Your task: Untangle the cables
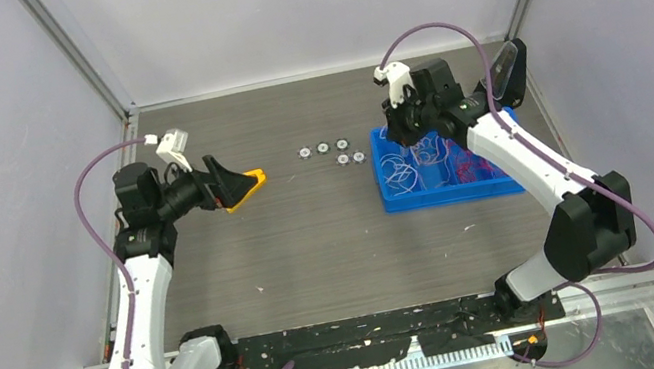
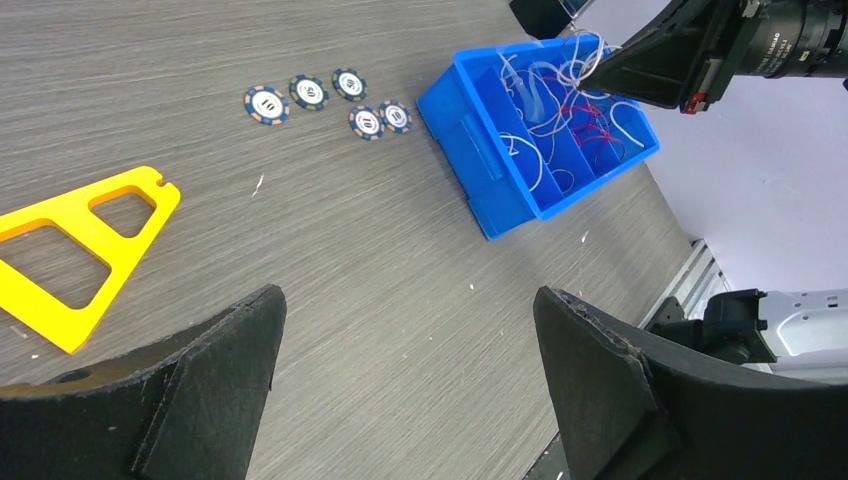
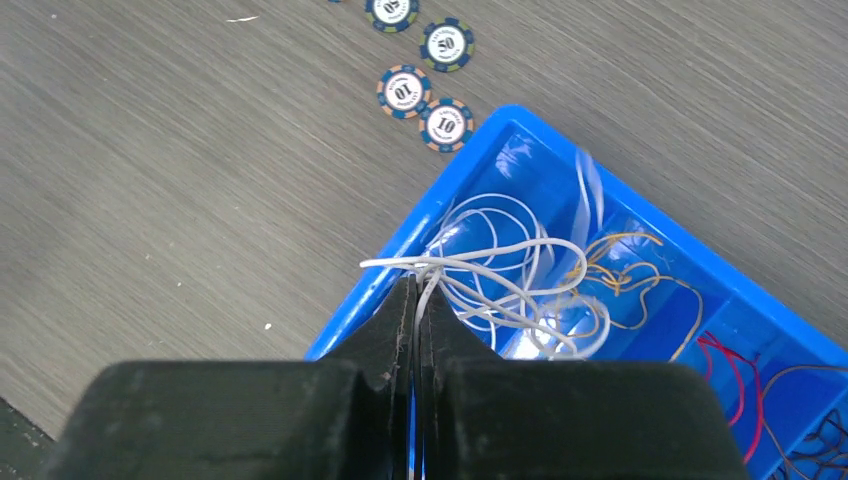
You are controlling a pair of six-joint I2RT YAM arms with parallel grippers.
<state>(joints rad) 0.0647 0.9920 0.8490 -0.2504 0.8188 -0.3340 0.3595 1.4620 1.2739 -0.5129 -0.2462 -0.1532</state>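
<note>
Our right jaws pinch the white cables (image 3: 470, 262) at the blue bin (image 3: 660, 215), the loops lie to their right, and our left jaws are wide, far off.

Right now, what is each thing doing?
Bin: upright on table.
White cables: looped, pinched, in bin.
Orange cables: tangled in bin.
Red cables: loose in bin.
Right fingers: shut on white cables.
Left fingers: open, empty.
Chips: lying flat.
Triangle: lying flat.
</note>
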